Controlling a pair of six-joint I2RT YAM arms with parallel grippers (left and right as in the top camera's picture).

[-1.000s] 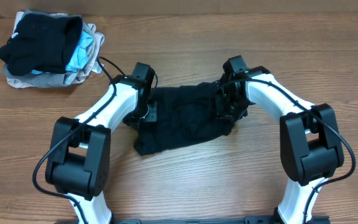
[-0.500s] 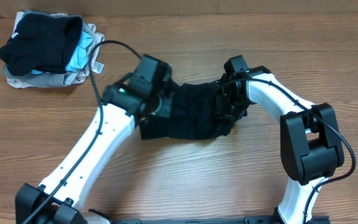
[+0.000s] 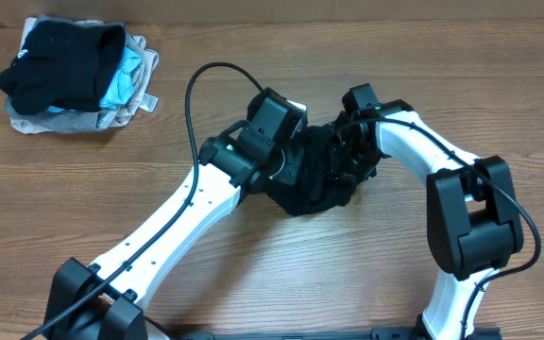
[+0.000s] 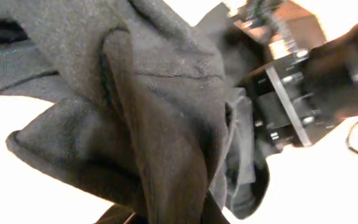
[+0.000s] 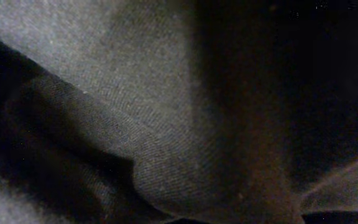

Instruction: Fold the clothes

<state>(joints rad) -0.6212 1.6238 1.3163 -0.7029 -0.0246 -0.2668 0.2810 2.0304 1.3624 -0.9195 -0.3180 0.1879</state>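
**Cloth, wood and plastic finishes showing at the table**

The black shirt (image 3: 310,194) is showing as thin, matt, finely knitted cloth, creasing softly. The table (image 3: 348,274) is presenting a smooth wood-grain finish, possibly laminate. The arm shells (image 3: 182,208) are reflecting light as glossy white plastic with matt black joints. The stacked garments (image 3: 64,66) are reading as soft matt cloth.

My left tool (image 3: 289,162) has swung from the left side of the black shirt (image 3: 314,189) to just beside my right tool (image 3: 349,156), carrying the shirt's left edge with it. The shirt, spread wide a second ago, is now bunched into a small heap, and bare desk (image 3: 244,227) shows where it lay.
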